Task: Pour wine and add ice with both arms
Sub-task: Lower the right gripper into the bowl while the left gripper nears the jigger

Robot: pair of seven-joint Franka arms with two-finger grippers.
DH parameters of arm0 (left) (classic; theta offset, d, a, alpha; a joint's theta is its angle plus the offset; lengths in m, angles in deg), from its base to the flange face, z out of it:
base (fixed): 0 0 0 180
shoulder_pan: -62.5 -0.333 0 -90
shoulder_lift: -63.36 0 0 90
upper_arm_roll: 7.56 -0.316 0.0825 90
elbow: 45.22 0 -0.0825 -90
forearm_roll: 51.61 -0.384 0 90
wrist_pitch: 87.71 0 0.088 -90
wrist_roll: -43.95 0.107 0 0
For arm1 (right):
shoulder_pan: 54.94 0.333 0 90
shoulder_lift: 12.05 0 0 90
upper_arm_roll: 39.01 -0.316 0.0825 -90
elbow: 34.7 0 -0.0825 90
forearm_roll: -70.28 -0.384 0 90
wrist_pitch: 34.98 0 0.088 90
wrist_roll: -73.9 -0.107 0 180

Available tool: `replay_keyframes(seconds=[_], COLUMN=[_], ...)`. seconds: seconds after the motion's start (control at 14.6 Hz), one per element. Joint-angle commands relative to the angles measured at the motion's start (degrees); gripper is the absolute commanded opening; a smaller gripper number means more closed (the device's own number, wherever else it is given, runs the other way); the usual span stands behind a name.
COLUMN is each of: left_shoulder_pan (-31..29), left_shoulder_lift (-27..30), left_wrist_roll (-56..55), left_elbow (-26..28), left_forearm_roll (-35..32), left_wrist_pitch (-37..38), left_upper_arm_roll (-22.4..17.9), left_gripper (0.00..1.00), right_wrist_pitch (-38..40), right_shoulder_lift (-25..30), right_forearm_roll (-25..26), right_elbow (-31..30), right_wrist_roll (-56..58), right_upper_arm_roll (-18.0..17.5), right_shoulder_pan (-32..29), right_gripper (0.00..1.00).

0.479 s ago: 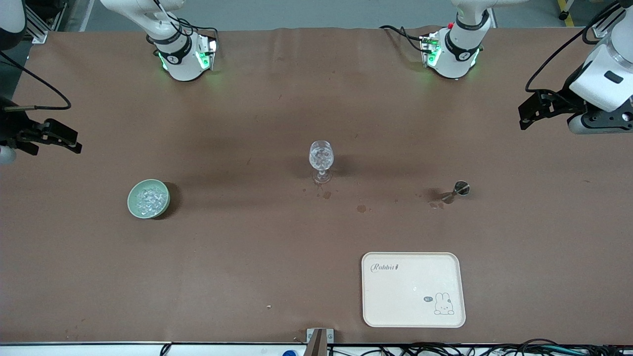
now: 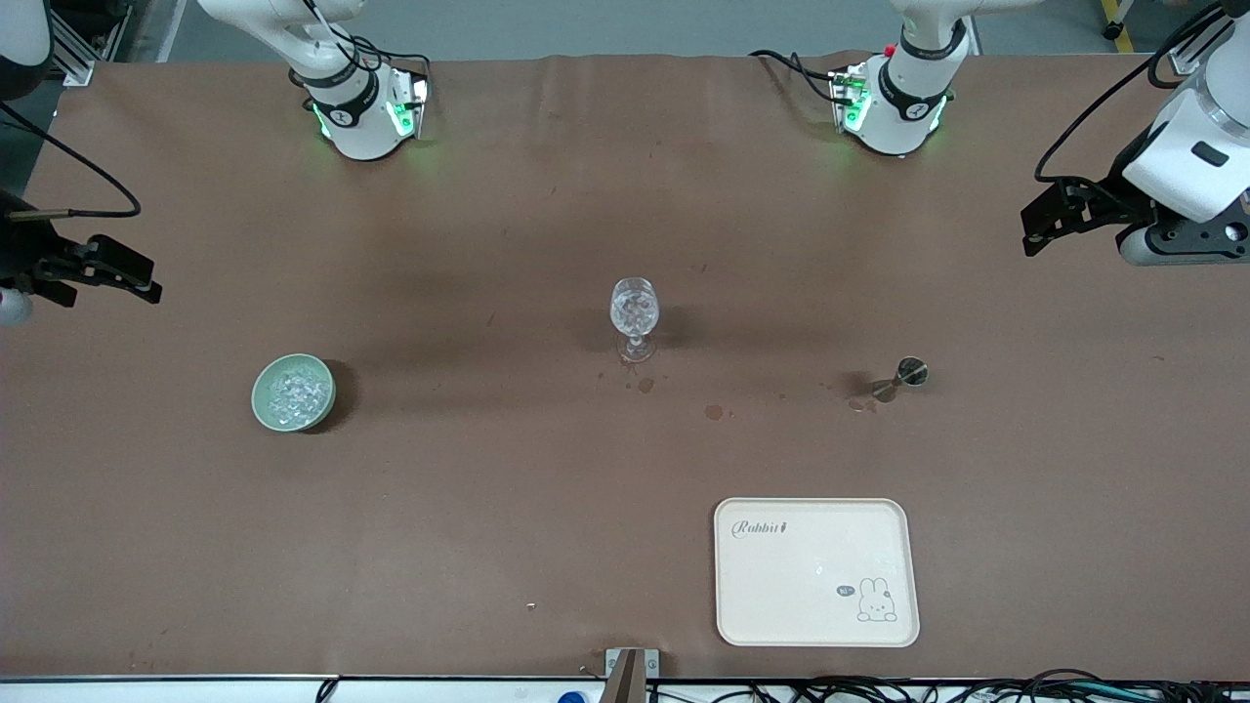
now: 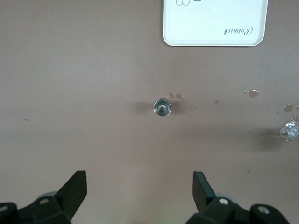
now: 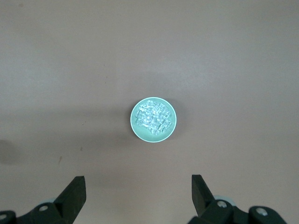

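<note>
The ice lies heaped in a green bowl toward the right arm's end of the table; more chunks sit in the stemmed glass at the middle. The right gripper hangs high over the bowl, fingers spread wide, holding nothing; the left gripper hangs likewise wide and empty over a small steel cup; a cream tray lies nearer the camera than the cup.
</note>
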Motion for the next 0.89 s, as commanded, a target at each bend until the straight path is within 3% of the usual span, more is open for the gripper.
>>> replay_keyframes(seconds=[0.0, 0.27, 0.62, 0.82], left_shoulder_pan=[-0.6, -0.4, -2.5, -4.4], left_shoulder_lift=[-3.1, -8.7, -14.7, -17.9], left_wrist_roll=[0.7, 0.5, 0.2, -0.8], left_elbow=[-0.8, -2.2, -1.5, -0.4], left_forearm_roll=[0.8, -0.1, 0.4, 2.0], left_wrist_pitch=[0.4, -2.9, -9.0, -11.5], left_upper_arm_roll=[0.2, 0.2, 0.2, 0.3], left_gripper=[1.00, 1.00, 1.00, 1.00], right_wrist_pitch=[-0.8, -4.3, -20.6, -25.7], right_shoulder_lift=[0.3, 0.0, -0.9, -4.2], right_forearm_roll=[0.1, -0.1, -0.1, -0.1], right_elbow=[-0.8, -3.7, -16.0, -19.1], right_wrist_roll=[-0.1, 0.3, 0.3, 0.3], right_upper_arm_roll=[-0.1, -0.1, -0.1, -0.1], right_shoulder_pan=[0.0, -0.5, -0.5, -0.8], right_gripper=[0.99, 0.98, 0.98, 0.98])
